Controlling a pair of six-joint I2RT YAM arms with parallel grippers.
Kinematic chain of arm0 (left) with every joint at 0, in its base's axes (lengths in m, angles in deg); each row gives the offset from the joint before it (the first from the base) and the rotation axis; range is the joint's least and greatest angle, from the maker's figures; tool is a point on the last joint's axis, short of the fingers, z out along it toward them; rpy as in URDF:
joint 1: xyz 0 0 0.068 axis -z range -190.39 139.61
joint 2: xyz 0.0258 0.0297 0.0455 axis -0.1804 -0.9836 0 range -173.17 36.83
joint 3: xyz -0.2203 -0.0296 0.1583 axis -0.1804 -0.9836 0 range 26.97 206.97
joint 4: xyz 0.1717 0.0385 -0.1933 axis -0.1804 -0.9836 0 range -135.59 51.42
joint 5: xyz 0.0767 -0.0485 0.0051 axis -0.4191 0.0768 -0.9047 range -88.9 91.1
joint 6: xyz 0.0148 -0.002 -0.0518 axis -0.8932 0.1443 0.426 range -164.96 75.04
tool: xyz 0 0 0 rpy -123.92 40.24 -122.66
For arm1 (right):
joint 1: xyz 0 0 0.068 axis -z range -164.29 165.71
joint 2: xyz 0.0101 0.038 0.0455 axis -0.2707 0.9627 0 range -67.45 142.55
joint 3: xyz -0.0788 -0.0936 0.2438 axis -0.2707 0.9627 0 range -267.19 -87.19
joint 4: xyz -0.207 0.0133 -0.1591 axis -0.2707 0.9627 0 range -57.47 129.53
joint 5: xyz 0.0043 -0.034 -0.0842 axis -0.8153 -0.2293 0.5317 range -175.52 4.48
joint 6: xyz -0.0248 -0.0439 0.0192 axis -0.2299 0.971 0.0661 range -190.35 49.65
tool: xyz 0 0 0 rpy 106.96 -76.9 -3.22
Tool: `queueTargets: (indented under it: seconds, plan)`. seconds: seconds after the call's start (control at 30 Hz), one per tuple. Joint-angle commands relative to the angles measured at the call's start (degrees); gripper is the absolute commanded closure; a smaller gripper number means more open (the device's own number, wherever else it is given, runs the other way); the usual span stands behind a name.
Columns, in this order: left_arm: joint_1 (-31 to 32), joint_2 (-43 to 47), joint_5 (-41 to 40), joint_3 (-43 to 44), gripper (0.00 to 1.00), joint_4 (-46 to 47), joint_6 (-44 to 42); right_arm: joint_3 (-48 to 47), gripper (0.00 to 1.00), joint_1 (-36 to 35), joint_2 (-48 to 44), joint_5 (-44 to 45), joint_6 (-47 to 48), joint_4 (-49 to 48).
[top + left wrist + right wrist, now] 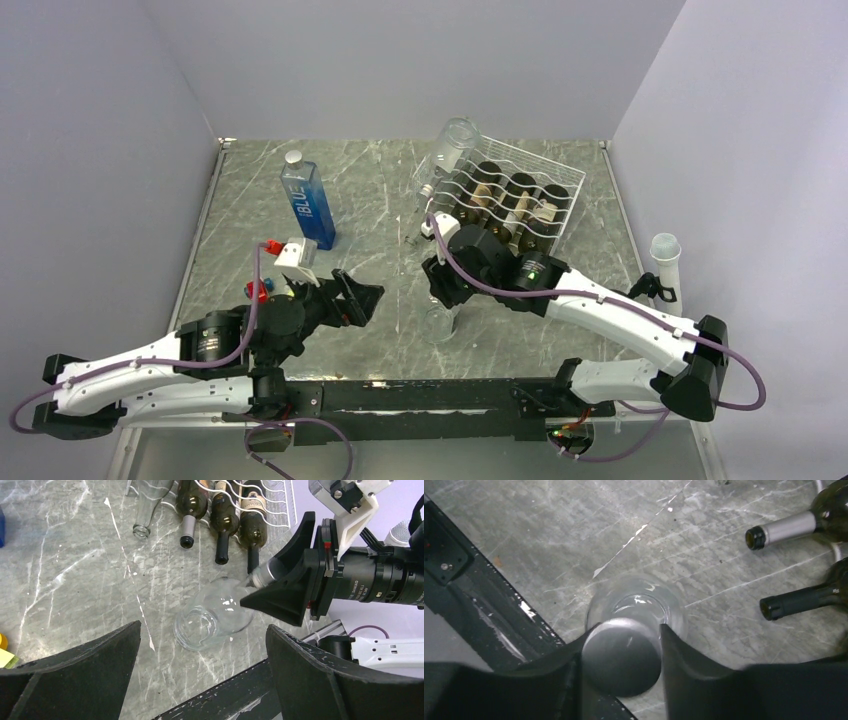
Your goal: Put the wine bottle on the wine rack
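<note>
My right gripper [447, 290] is opening around the grey-capped neck of a clear glass wine bottle [440, 322], near the table's front middle. The bottle's body is below the fingers; whether its base touches the table I cannot tell. In the right wrist view the cap [621, 656] sits between the fingers of the right gripper [630, 630], with the bottle's body [639, 602] beyond. The left wrist view shows the bottle [215, 617] and the right gripper [280, 582] on its neck. My left gripper [365, 298] stands open just left of the bottle. The white wire wine rack [555, 170] is at the back right.
The rack holds several dark bottles [505, 205] and a clear one [452, 148] at its left end, necks pointing toward me [220, 540] [784, 527]. A blue square bottle [308, 205] stands at the back left. A clear tube [665, 262] stands at the right edge.
</note>
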Motion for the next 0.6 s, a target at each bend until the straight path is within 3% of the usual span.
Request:
queueTargets:
  seconds: [0.0, 0.07, 0.2, 0.33, 0.57]
  plan:
    - [0.22, 0.53, -0.32, 0.74, 0.01, 0.07, 0.22, -3.8, 0.41, -0.29, -0.94, -1.33, -0.93, 3.45]
    - [0.22, 1.12, -0.33, 0.43, 0.01, 0.95, -0.35, -5.09, 0.32, -0.29, 0.13, -1.48, -0.1, 5.75]
    - [0.22, 1.72, -0.98, 0.04, 0.01, 1.73, -0.9, -9.4, 0.27, -0.29, 4.51, 0.56, 1.24, 11.48]
    - [0.22, 1.58, -1.34, 0.28, 0.01, 1.32, -1.02, -12.06, 0.29, -0.34, 7.12, -0.76, 2.45, 14.09]
    - [0.22, 2.09, -2.11, -0.29, 0.01, 0.8, 0.01, -13.91, 0.41, -0.6, 9.23, -0.49, 2.08, 16.85]
